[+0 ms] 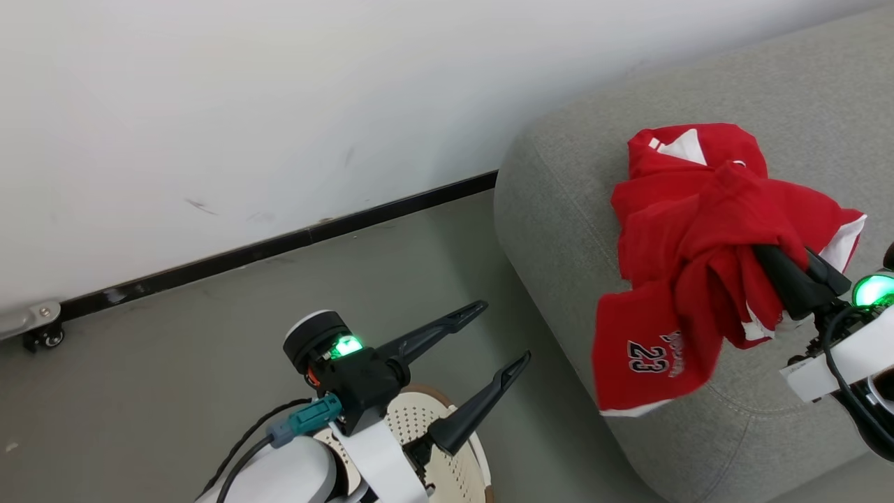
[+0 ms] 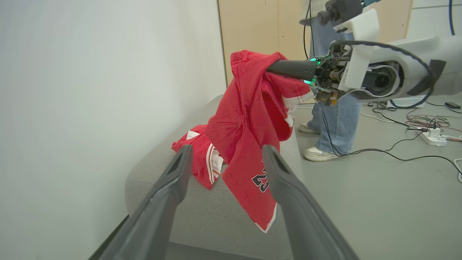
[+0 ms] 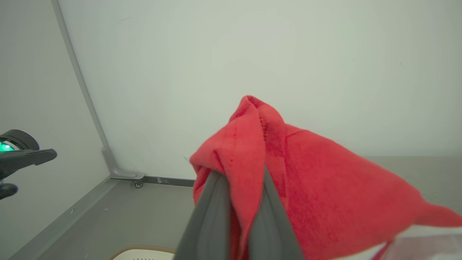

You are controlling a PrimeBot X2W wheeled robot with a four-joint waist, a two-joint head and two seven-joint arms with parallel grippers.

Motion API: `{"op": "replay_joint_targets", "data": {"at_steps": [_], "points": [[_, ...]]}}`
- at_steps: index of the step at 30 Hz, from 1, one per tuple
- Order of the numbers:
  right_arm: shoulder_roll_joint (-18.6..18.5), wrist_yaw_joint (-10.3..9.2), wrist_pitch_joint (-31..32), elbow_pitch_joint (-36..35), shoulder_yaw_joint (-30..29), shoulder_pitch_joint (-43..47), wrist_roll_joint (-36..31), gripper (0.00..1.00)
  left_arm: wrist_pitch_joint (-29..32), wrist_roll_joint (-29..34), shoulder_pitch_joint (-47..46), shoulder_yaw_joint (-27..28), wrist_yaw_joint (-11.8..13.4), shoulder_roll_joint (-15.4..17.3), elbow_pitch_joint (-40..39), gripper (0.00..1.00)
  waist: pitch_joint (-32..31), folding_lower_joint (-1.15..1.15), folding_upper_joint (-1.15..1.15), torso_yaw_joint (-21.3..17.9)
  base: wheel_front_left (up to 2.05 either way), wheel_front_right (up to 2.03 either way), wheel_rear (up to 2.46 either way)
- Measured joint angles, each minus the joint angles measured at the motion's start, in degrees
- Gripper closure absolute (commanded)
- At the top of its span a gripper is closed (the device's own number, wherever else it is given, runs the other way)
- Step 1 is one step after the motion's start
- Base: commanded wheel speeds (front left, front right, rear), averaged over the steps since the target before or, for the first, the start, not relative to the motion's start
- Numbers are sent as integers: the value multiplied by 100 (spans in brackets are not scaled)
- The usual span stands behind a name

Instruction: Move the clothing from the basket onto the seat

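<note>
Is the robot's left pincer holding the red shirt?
No, the left pincer is open and empty, while the right pincer is pinching the red jersey.

Overall light: bright, even and diffuse in all three views, with no hard-edged shadows.
Wall (image 1: 244,105): near-white, close to washed out; greenish-grey cast in the right wrist view.
Shadows: soft; the seat (image 1: 768,91) is a shade darker on its side than on top.
Glare: green light (image 1: 347,344) at 6 o'clock in the head view and second green light (image 1: 874,290) at 3 o'clock, both slightly blown out.
Focus: fingers (image 2: 158,206) of the left gripper (image 2: 226,148) blurred at 6 o'clock; the right gripper (image 3: 242,173) and clothing (image 3: 325,202) soft, too close to the lens.
Distortion: wide-angle bend, with the corner strip (image 3: 83,90) curving at 9 o'clock in the right wrist view.
</note>
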Motion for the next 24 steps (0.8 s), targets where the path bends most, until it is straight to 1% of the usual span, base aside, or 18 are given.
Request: {"op": "replay_joint_targets", "data": {"at_steps": [9,14,20,24], "points": [[-80,0,-1,-5,-224,295,22,100,0,-44,102,-9,0,-109,-2,0,-84,0,0,-248,0,0,0],[-79,-1,-1,-2,-242,336,140,100,0,-44,203,43,0,-112,7,0,-97,0,0,-362,0,0,0],[-75,0,0,87,-259,378,213,100,-1,-38,246,85,0,-109,42,0,6,0,0,-398,0,0,0],[-70,0,62,198,-263,215,213,100,-1,19,260,92,0,-65,105,0,108,0,0,-381,0,0,0]]}}
